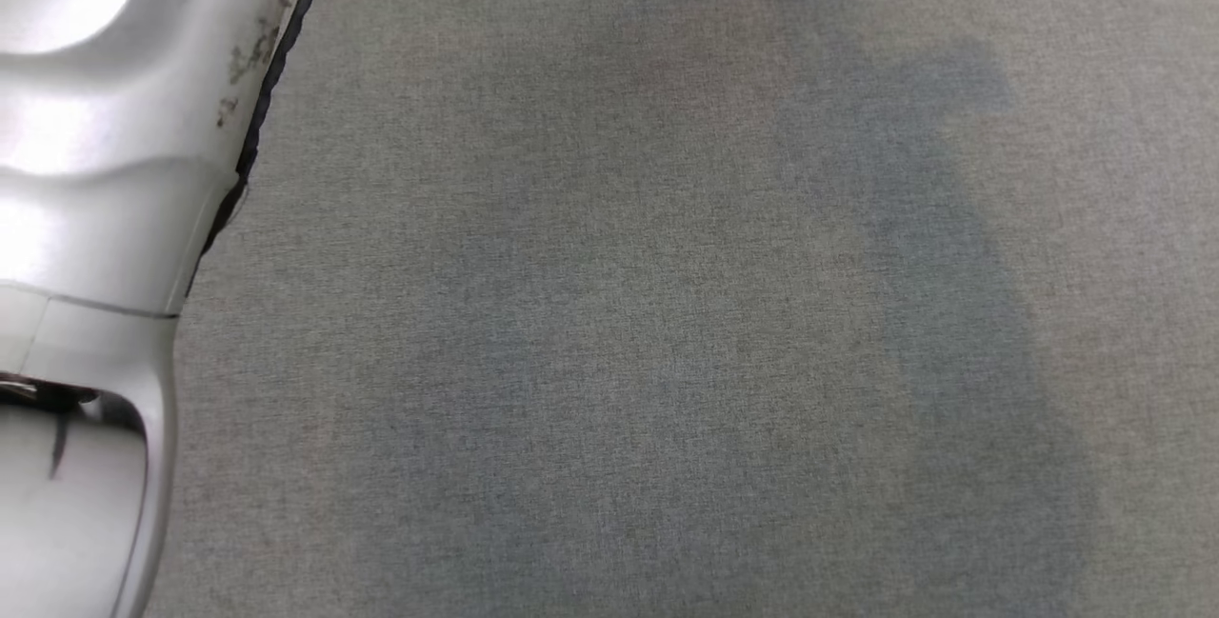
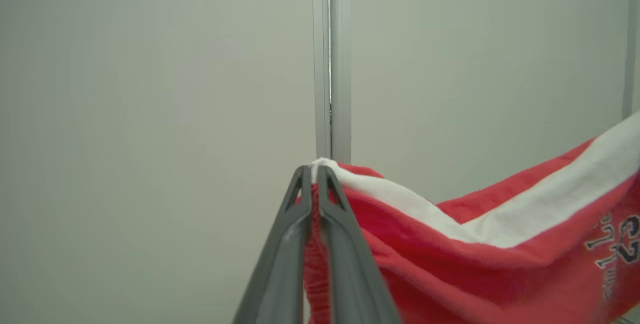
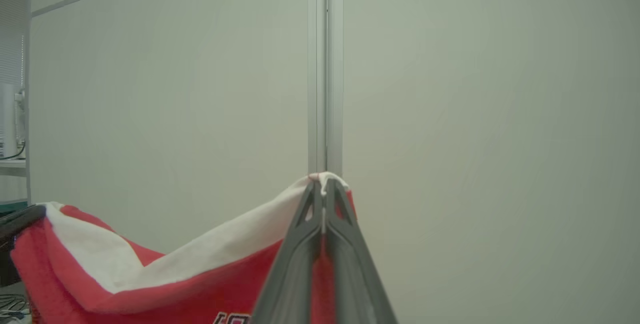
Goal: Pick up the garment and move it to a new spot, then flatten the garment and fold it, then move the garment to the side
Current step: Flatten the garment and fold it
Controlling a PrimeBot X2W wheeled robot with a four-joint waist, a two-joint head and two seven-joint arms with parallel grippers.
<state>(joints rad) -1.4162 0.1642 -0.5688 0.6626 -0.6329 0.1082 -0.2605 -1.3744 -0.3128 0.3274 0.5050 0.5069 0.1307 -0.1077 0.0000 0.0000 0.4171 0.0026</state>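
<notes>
The left gripper [image 2: 315, 170] and the right gripper [image 3: 324, 184] are each pinched tight on a corner of the red garment [image 2: 450, 269], which sags low in both wrist views, and such a small pinch could slip and drop one side.

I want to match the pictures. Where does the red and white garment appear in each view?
Head view: grey surface, pale forearm at left.
Left wrist view: garment at lower right, corner in the shut left pincer.
Right wrist view: garment at lower left, corner in the shut right pincer.
Shared landmark: vertical wall post above both pincers.
</notes>
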